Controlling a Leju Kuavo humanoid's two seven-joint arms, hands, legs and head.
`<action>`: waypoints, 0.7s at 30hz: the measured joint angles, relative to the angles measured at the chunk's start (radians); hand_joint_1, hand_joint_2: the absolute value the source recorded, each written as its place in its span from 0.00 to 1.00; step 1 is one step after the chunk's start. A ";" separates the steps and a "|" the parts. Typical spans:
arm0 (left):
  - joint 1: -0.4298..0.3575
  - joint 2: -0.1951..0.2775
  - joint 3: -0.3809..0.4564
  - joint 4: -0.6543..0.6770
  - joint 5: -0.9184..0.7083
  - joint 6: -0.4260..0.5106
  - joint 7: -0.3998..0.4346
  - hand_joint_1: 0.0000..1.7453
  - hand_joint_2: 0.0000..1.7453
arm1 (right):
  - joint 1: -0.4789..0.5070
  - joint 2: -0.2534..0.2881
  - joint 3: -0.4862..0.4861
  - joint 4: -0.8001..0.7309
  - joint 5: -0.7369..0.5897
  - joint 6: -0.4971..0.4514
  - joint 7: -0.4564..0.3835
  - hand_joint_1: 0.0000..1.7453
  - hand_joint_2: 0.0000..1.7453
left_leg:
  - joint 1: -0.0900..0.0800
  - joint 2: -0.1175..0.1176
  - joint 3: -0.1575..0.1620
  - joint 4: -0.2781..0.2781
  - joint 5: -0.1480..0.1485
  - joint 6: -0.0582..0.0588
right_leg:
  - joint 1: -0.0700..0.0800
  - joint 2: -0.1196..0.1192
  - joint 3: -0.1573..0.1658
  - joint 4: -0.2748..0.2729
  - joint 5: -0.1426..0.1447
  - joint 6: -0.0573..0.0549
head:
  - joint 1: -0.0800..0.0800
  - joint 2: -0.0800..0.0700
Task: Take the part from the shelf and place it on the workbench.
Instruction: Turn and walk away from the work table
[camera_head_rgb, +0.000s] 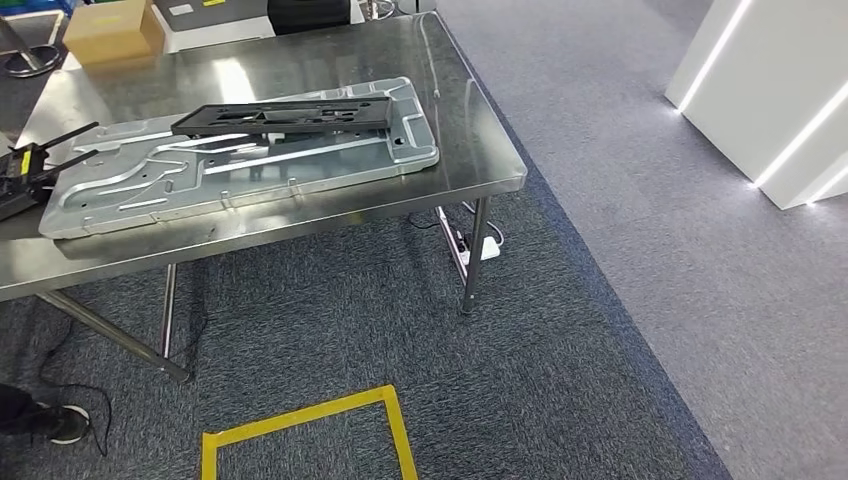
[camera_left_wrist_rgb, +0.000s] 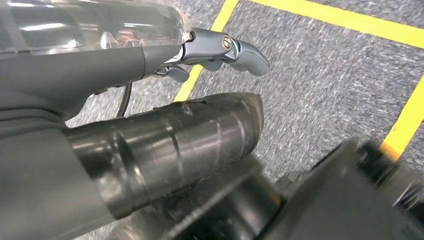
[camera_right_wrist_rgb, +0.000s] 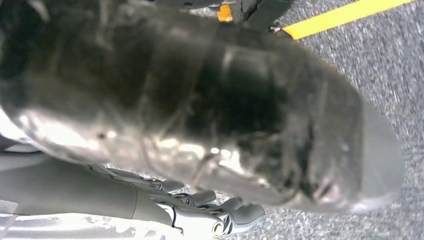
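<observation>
Workbench: a steel table (camera_head_rgb: 480, 150) stood on grey carpet (camera_head_rgb: 330, 310), seen from the robot's head camera.
Part: a flat black frame (camera_head_rgb: 285, 112) lay across the top of a large silver stamped panel (camera_head_rgb: 240, 165), which itself rested on the table; the frame sat toward the panel's far edge, touching it.
Left hand: the left hand (camera_left_wrist_rgb: 165, 115) hung over the carpet beside a yellow floor line (camera_left_wrist_rgb: 210, 25), its thick thumb and grey fingers (camera_left_wrist_rgb: 235, 50) stretched out and apart, with nothing between them.
Right hand: the right hand (camera_right_wrist_rgb: 210, 150) also hung over the carpet, the thumb looming large and blurred; its fingers (camera_right_wrist_rgb: 220, 215) were loosely extended and held nothing.
Table edge: a black device with antennas (camera_head_rgb: 25, 170) sat at the table's left end, just beside the panel.
Far side: a cardboard box (camera_head_rgb: 115, 30) stood beyond the table.
Floor: a yellow taped square (camera_head_rgb: 310, 430) marked the carpet in front of the table, and a white power strip (camera_head_rgb: 478, 248) lay under it.
</observation>
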 joint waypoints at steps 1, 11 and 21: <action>0.001 0.001 0.000 0.000 0.000 0.000 0.000 0.00 0.00 | -0.001 0.001 0.000 0.000 0.001 0.000 0.000 0.00 0.00 | 0.000 -0.023 0.033 -0.068 0.025 0.005 | 0.001 0.011 -0.001 0.001 0.001 0.003 | 0.000 0.000; 0.000 0.002 0.000 0.000 0.002 0.000 0.004 0.00 0.00 | -0.003 0.001 0.000 0.001 0.012 0.003 0.005 0.00 0.00 | -0.003 0.034 0.071 -0.174 0.062 0.047 | 0.001 -0.050 -0.118 0.217 -0.111 0.047 | 0.007 0.000; -0.006 0.000 0.001 0.000 0.003 0.001 0.013 0.00 0.00 | -0.002 0.000 0.000 0.002 0.020 0.003 0.013 0.00 0.00 | -0.017 0.124 0.080 -0.162 0.044 0.023 | 0.015 -0.112 0.022 -0.025 0.002 0.011 | 0.007 0.000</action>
